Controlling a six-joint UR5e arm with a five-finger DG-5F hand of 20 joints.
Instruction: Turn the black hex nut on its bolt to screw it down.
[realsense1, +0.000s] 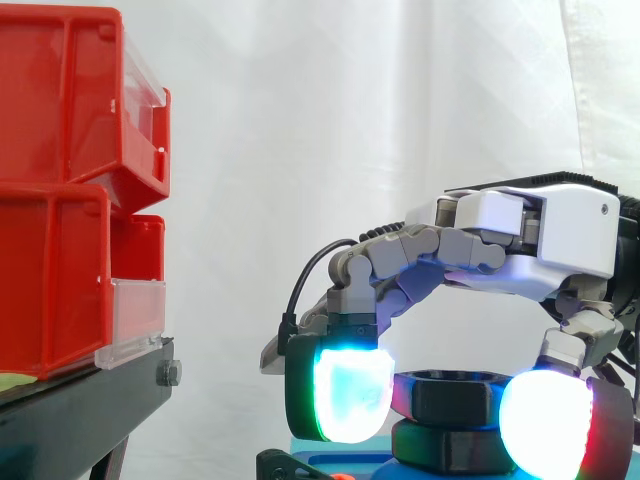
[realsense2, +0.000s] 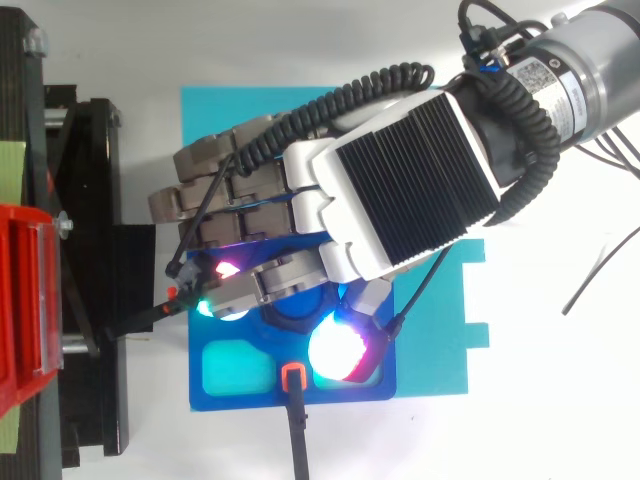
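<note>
- Your hand (realsense1: 560, 235) is clamped on the nut (realsense1: 450, 397) — glowing pads (realsense1: 345, 395) pressing opposite sides.
- Keep the squeeze even and turn it level — tilt and it may jam.

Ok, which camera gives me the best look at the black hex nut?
The side view: the black hex nut shows its flat faces there, between the glowing pads of the hand. In the top view a finger covers part of it, leaving much of its dark ring in sight.
</note>
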